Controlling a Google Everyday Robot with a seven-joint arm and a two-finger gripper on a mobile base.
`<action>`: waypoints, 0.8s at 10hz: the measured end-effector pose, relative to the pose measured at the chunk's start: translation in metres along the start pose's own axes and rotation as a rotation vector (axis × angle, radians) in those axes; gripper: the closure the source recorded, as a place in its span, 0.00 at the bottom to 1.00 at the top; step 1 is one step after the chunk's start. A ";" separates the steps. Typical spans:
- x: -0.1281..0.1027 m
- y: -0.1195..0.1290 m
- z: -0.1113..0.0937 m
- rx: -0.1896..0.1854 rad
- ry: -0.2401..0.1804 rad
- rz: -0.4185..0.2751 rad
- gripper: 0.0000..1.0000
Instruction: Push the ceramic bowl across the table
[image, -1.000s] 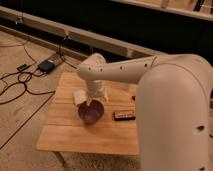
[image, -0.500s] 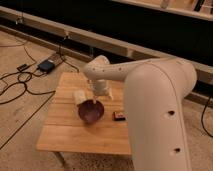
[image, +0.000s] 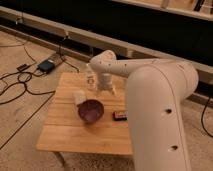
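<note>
The dark purple-maroon ceramic bowl (image: 91, 110) sits upright near the middle of the light wooden table (image: 65, 132). My gripper (image: 105, 91) hangs from the white arm (image: 150, 95) just behind the bowl's far right rim, slightly above the tabletop. It does not touch the bowl. The arm's bulky body covers the table's right side.
A small pale cylinder (image: 79, 96) lies just left of and behind the bowl. A flat black rectangular object (image: 119, 115) lies right of the bowl. A pale object (image: 90, 79) stands behind the gripper. Cables and a dark box (image: 46, 65) are on the floor at left. A dark wall runs behind.
The gripper has drawn back from over the bowl toward the table's far side. The arm's body has swung closer, covering more of the right. The bowl has stayed about where it was.
</note>
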 end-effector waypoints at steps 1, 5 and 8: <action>-0.003 -0.004 0.008 0.010 0.010 0.001 0.35; -0.011 -0.003 0.035 0.024 0.034 0.000 0.35; -0.005 0.010 0.043 0.029 0.050 -0.028 0.35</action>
